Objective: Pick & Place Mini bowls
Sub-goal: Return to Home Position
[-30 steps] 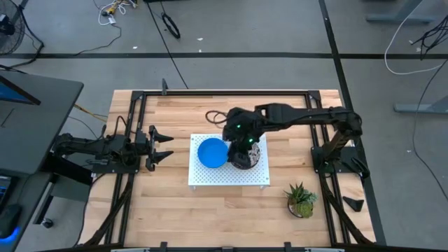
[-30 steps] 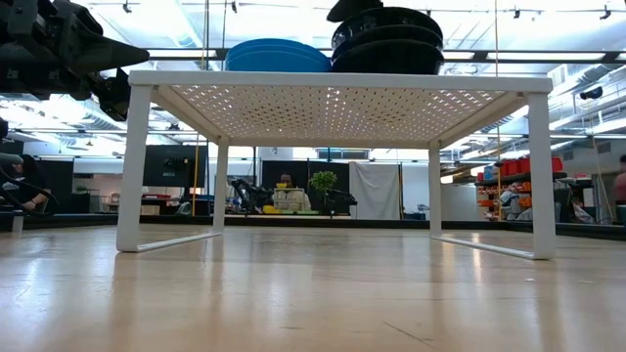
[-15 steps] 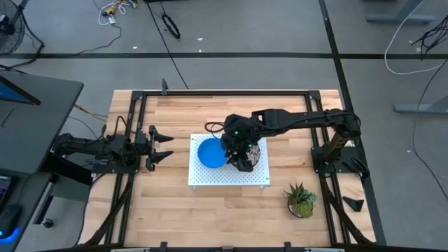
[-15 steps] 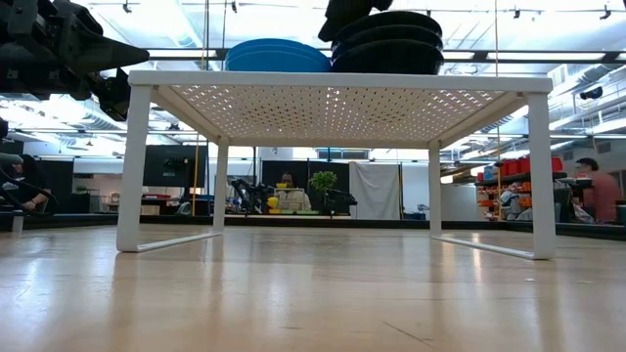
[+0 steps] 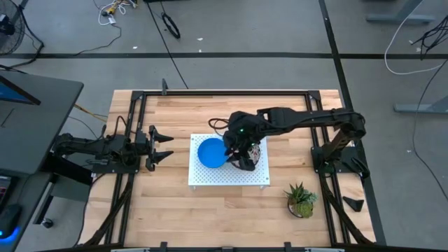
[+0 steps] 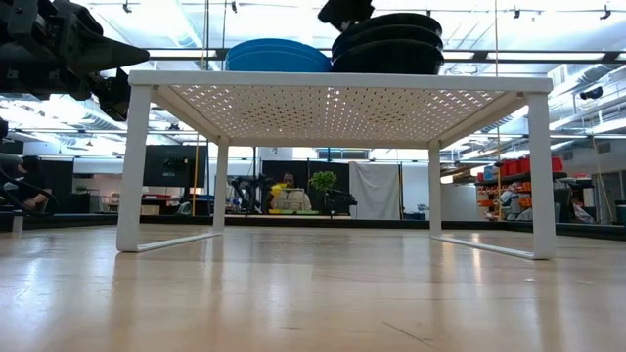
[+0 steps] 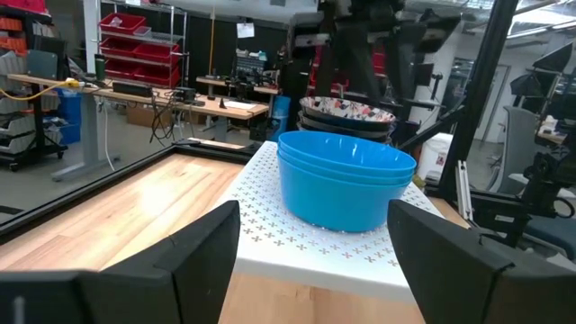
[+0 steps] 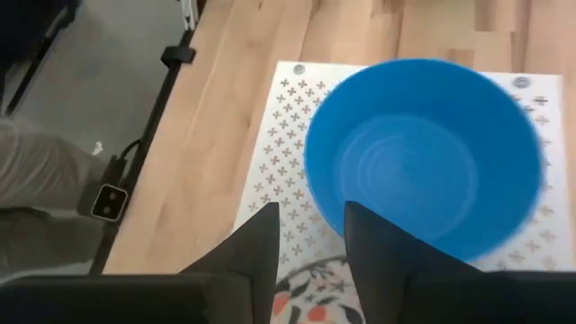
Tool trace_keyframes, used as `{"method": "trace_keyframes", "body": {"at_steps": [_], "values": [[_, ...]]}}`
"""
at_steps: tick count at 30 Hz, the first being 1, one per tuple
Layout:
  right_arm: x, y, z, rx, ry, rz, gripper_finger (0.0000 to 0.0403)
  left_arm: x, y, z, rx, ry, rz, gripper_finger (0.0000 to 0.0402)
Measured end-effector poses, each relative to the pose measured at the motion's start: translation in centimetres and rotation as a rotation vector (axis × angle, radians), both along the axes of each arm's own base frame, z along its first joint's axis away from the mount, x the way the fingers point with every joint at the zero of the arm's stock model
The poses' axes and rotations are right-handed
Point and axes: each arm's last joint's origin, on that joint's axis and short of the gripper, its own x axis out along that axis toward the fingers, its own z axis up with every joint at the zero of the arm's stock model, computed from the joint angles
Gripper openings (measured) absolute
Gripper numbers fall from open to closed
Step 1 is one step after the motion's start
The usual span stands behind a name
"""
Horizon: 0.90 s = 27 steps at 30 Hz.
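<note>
A stack of plain blue mini bowls (image 5: 210, 152) (image 7: 346, 180) stands on the white perforated board (image 5: 210, 178). Right beside it stands a stack of floral mini bowls (image 5: 254, 155) (image 7: 351, 112). My right gripper (image 5: 235, 150) (image 8: 310, 247) is open and points down over the floral stack's rim (image 8: 310, 301), on the side nearest the blue stack (image 8: 423, 162). In the low view only a dark part of it shows, above that stack (image 6: 391, 44). My left gripper (image 5: 164, 145) (image 7: 315, 261) is open and waits level left of the board. My right gripper comes from above at the floral stack's rim (image 8: 310, 301) on the blue-bowl side. I cannot tell whether its fingers (image 8: 256, 247) touch the rim; the bowls rest on the stack.
The board is a raised shelf on thin legs (image 6: 134, 166) with open space beneath. A small green potted plant (image 5: 301, 199) stands near the table's near right corner. Bare wood lies left of the board and along the near edge.
My right gripper is almost where it was, at the floral stack's blue-bowl side. In the low view it dipped beside the stack's rim, then came up a little. The bowls have stayed where they were.
</note>
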Motion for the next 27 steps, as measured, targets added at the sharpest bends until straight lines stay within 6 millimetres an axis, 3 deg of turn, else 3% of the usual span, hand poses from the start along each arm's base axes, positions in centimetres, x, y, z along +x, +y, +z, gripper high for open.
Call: {"method": "trace_keyframes", "body": {"at_steps": [5, 11, 18, 27], "values": [[-1.2, -1.2, 1.6, -0.014, -0.034, -0.078, 0.0128, 0.0, 0.0, 0.0, 0.0, 0.0, 0.0, 0.0288], [-2.6, -4.2, 3.3, -0.066, -0.106, -0.203, 0.0128, 0.0, 0.0, 0.0, 0.0, 0.0, 0.0, 0.0288], [-4.9, -7.8, 3.3, -0.122, -0.347, -0.324, 0.0128, 0.0, 0.0, 0.0, 0.0, -0.001, 0.0, 0.0288], [-11.5, -11.0, 2.1, -0.317, -0.805, -0.433, 0.0128, 0.0, 0.0, 0.0, 0.0, -0.001, 0.0, 0.0288]]}}
